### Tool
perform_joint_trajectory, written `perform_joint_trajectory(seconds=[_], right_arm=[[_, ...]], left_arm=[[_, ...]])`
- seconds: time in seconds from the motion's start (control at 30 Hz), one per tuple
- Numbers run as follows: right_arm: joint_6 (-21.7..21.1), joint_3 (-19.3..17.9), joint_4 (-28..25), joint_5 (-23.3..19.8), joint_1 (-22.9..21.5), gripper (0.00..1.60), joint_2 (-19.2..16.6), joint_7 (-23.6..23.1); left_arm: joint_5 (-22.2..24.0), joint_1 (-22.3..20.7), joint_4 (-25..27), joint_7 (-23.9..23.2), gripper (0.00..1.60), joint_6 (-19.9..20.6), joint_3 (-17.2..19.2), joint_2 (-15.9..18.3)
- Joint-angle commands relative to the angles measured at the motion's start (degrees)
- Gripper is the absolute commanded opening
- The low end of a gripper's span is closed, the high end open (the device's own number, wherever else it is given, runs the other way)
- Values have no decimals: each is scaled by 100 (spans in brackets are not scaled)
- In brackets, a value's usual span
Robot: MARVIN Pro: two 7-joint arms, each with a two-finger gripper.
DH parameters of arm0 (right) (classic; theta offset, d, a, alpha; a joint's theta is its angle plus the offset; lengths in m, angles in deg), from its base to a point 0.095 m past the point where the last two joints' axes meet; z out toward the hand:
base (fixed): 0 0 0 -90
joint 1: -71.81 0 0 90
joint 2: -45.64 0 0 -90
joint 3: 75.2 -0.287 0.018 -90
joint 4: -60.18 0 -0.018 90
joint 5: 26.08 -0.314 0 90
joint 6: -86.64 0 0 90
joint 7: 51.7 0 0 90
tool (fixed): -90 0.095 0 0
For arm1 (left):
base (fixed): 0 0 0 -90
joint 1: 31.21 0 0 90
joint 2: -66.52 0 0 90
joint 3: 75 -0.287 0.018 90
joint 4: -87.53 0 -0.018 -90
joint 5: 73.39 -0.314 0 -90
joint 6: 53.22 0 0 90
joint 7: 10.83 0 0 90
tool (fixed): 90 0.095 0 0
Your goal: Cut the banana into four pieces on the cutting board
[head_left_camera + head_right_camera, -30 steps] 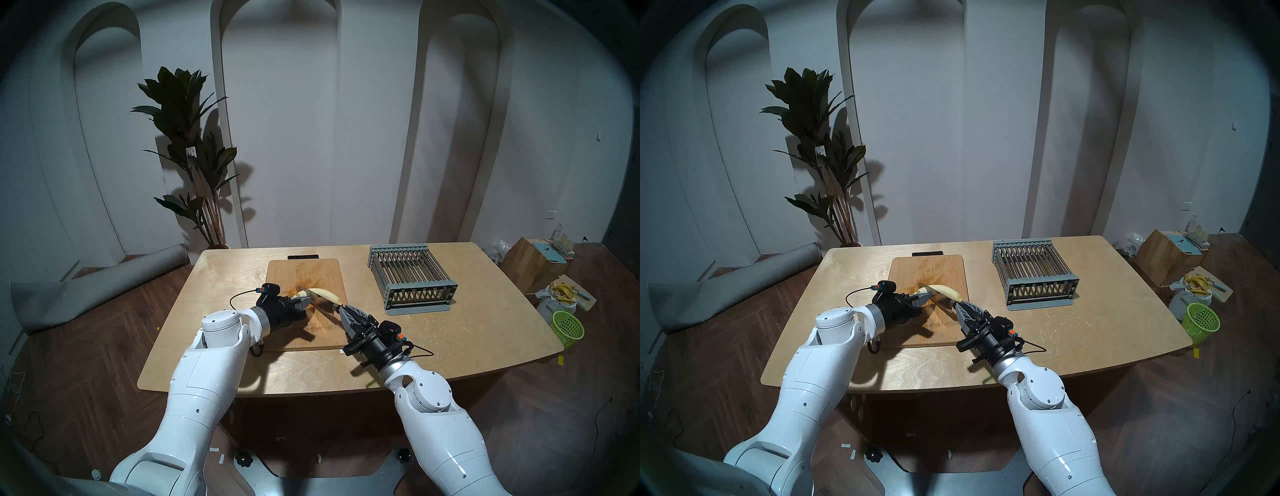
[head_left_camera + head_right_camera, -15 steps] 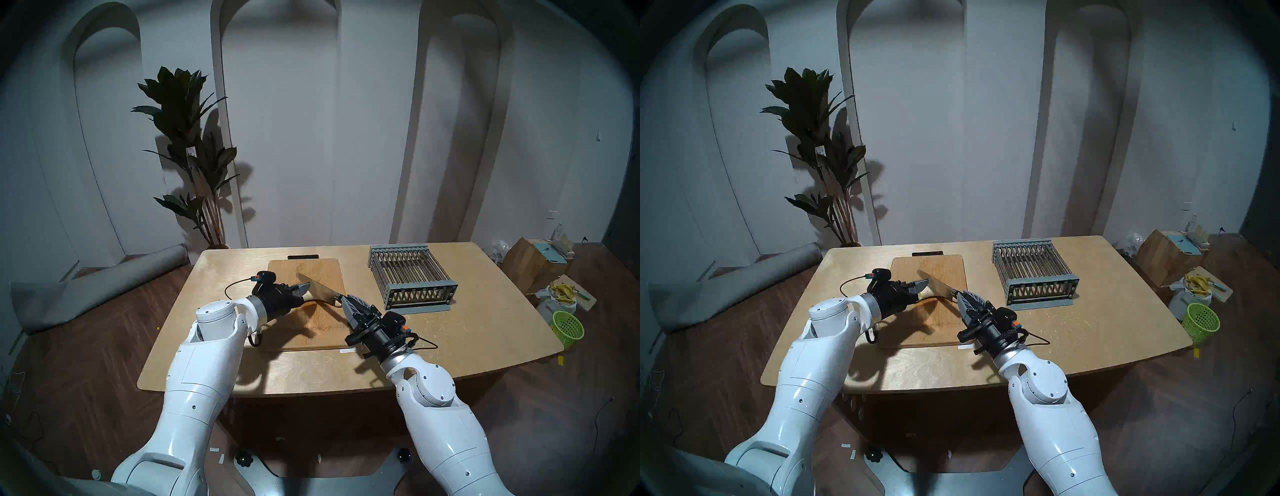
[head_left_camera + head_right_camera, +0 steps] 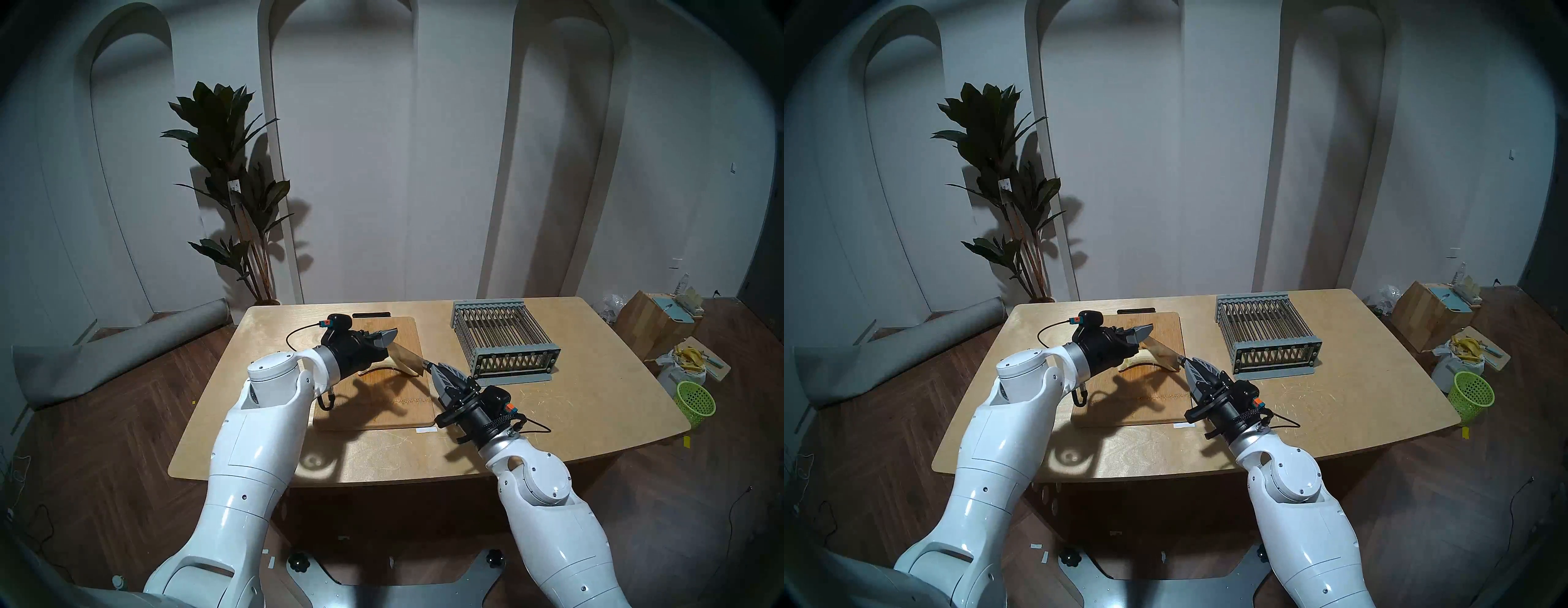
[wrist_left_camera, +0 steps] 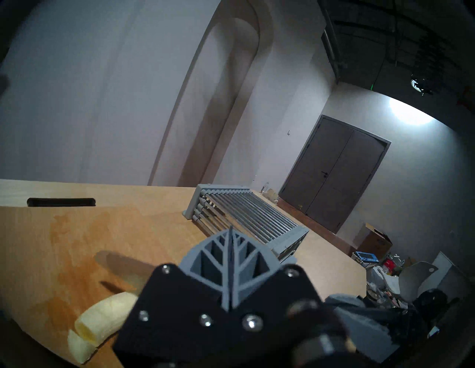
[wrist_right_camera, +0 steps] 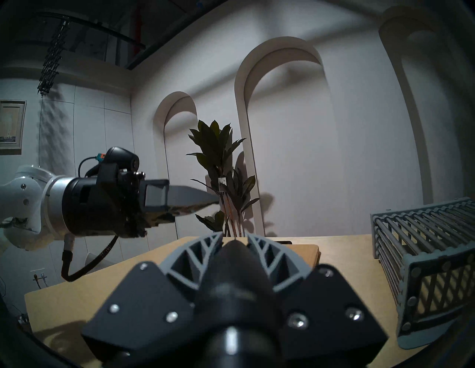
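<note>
Since the earlier frames our left tool (image 3: 388,338) has risen off the banana (image 3: 1138,361), closed and empty, and the cutting board (image 3: 409,403) has stayed where it was. Our right tool (image 3: 441,372) grips the knife (image 3: 406,361) handle, blade above the fruit. We judge the banana soft, slippery and easily crushed, so hold it lightly near one end. Only the left wrist view shows one cut already made; the head views hide it.

Glossy white arms (image 3: 254,458), black wrists, grey ribbed pincer (image 3: 430,368) fingers, silver screws
</note>
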Motion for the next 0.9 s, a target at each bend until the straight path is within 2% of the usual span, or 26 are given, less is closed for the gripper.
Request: perform_joint_trajectory(seconds=[0.0, 0.4, 0.7, 0.87], right_arm=[[122, -12, -200, 41, 53, 0, 49, 63], [203, -37, -210, 134, 100, 0, 46, 140], [213, -66, -102, 118, 92, 0, 49, 145], [213, -39, -66, 117, 70, 0, 64, 112]], left_arm=[[64, -136, 488, 9, 0, 92, -129, -213], [63, 88, 615, 83, 0, 212, -189, -173], [-103, 506, 472, 76, 0, 90, -488, -89], [-125, 373, 350, 89, 0, 1, -461, -120]])
